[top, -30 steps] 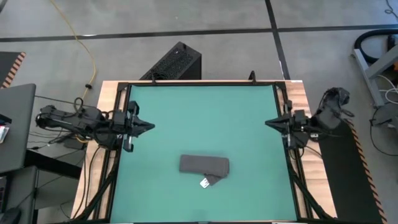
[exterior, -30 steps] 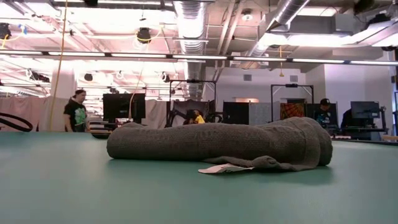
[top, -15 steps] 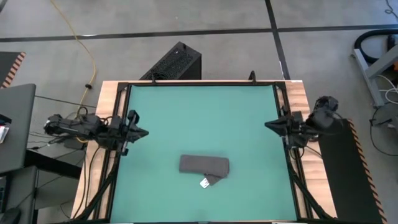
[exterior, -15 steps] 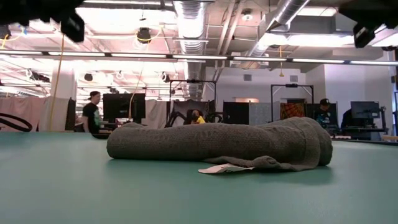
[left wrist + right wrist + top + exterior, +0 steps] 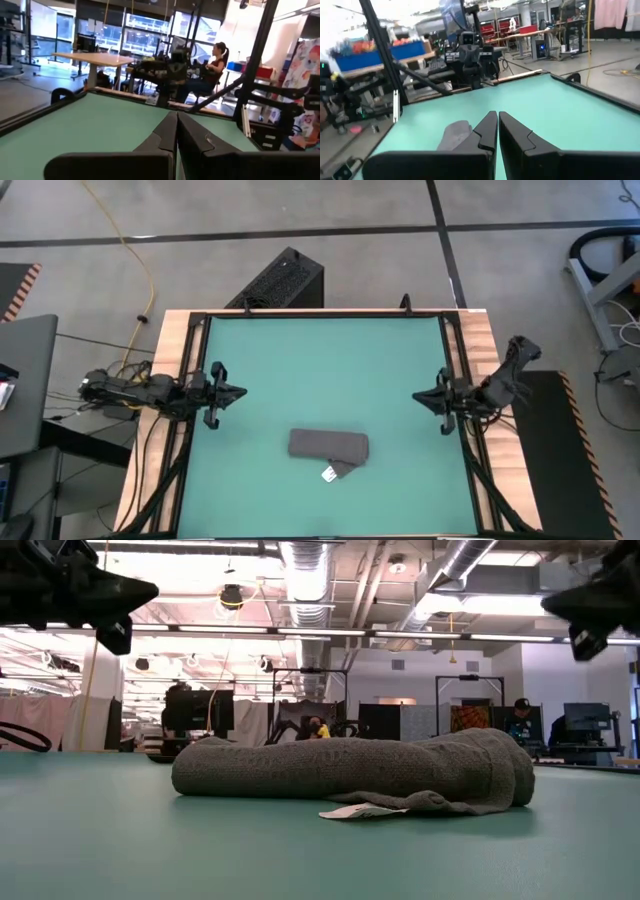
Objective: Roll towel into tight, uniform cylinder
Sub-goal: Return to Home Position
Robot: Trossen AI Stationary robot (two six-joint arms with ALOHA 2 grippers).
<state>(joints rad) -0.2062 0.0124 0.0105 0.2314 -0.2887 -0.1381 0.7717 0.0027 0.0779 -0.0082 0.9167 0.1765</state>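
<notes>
Towel (image 5: 328, 446) lay rolled on tabletop (image 5: 330, 360); soft, limp, light, best pinched at roll ends. Left claw (image 5: 236, 391) and right claw (image 5: 420, 395) clenched empty, well apart from it.

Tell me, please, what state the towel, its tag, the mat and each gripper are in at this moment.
towel: rolled into a low cylinder, lying free, one end thicker, a loose corner sticking out.
white tag: exposed, flat beside the roll.
left gripper: shut, empty, raised at the mat's left edge.
right gripper: shut, empty, raised at the mat's right edge.
teal mat: flat, smooth.
</notes>
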